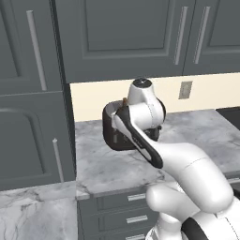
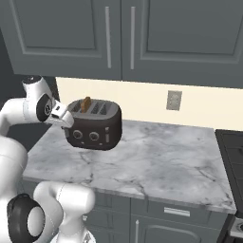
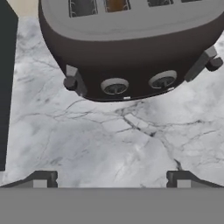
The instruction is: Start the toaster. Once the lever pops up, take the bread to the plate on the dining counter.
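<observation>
The dark toaster (image 2: 95, 126) stands at the back left of the marble worktop (image 2: 156, 161). The bread (image 2: 86, 103) pokes up from a slot in its silver top (image 3: 116, 4). In the hand view the toaster (image 3: 131, 57) lies just ahead, with two round knobs (image 3: 114, 86) facing me. A lever (image 3: 74, 81) sticks out at its left end and another (image 3: 203, 61) at its right. My gripper (image 3: 111, 178) is open, its fingertips (image 3: 43, 177) spread wide over bare marble, short of the toaster and touching nothing. The plate and the dining counter are out of view.
Grey wall cabinets hang above the toaster and a tall grey cabinet (image 1: 28, 117) closes off the worktop's left end. A wall outlet (image 2: 173, 100) sits on the cream backsplash. Grey drawers (image 2: 175, 211) run below. A dark stove edge (image 2: 232, 142) borders the right.
</observation>
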